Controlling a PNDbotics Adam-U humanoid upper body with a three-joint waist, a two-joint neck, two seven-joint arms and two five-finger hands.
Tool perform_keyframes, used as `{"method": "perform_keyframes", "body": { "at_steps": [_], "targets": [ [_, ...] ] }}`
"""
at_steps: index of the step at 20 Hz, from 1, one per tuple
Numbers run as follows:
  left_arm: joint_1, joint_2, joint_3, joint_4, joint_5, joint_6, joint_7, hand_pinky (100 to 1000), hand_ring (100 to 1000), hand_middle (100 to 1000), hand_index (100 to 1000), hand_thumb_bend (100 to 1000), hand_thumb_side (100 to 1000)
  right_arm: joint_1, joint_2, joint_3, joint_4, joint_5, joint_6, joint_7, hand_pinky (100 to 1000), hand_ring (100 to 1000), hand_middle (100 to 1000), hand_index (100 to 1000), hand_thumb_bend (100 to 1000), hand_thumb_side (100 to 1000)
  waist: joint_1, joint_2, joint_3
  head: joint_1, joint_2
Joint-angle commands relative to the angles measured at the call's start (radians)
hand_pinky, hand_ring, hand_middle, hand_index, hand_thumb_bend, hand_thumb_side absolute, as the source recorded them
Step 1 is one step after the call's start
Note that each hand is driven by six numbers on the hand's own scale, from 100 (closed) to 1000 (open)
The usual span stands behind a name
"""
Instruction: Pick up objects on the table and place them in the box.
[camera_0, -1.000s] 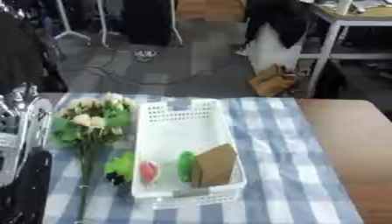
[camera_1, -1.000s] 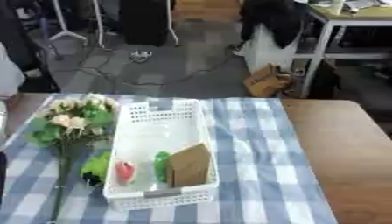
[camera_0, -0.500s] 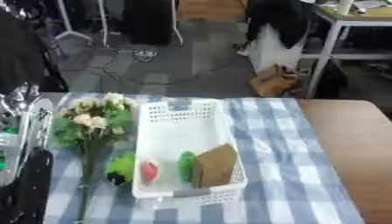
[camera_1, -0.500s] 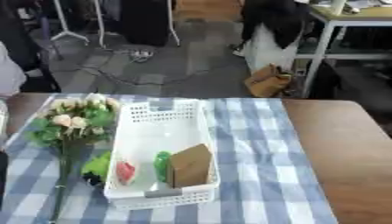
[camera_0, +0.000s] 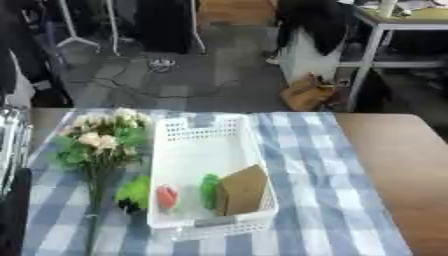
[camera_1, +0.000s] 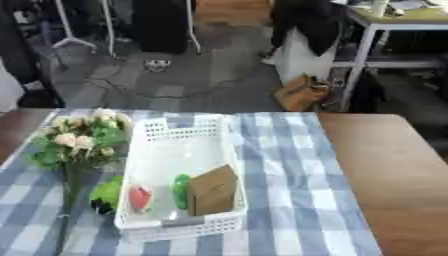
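Observation:
A white slotted basket (camera_0: 206, 150) stands mid-table on the blue-and-white checked cloth (camera_0: 315, 200). In its near end lie a red thing (camera_0: 166, 196), a green thing (camera_0: 209, 190) and a brown cardboard packet (camera_0: 241, 190) leaning on the right wall. Left of the basket lies a bunch of pale flowers (camera_0: 101, 140) with its stems toward me. A green-and-dark thing (camera_0: 133, 192) rests between the stems and the basket. My left hand (camera_0: 9, 145) shows only as a silver-and-black sliver at the left edge, apart from the flowers. My right hand is out of sight.
Bare brown tabletop (camera_1: 394, 165) runs along the right of the cloth. Beyond the far table edge are floor cables, a brown bag (camera_1: 297, 92), a metal-legged bench and stands.
My left hand has turned a little, and less of it shows. The basket, flowers and other things lie where they were.

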Motion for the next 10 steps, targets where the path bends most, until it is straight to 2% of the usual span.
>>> {"method": "perform_keyframes", "body": {
  "at_steps": [1, 7, 10],
  "targets": [
    [0.000, 0.142, -0.048, 0.057, -0.109, 0.101, -0.042, 817, 1000, 996, 1000, 100, 644, -0.017, -0.022, -0.005, -0.020, 0.012, 0.015, -0.009, 593, 605, 522, 602, 100, 726, 0.021, -0.028, -0.007, 0.008, 0.017],
    [0.032, 0.289, -0.133, 0.213, -0.152, 0.161, -0.148, 815, 1000, 977, 1000, 100, 580, -0.021, -0.016, 0.001, -0.020, 0.013, 0.030, -0.018, 592, 605, 520, 597, 100, 717, 0.032, -0.034, -0.025, 0.036, 0.022],
    [0.038, 0.343, -0.181, 0.284, -0.172, 0.167, -0.205, 820, 1000, 975, 1000, 100, 549, -0.021, -0.015, 0.005, -0.020, 0.011, 0.036, -0.018, 591, 602, 517, 595, 100, 713, 0.035, -0.034, -0.030, 0.047, 0.022]
  ]
}}
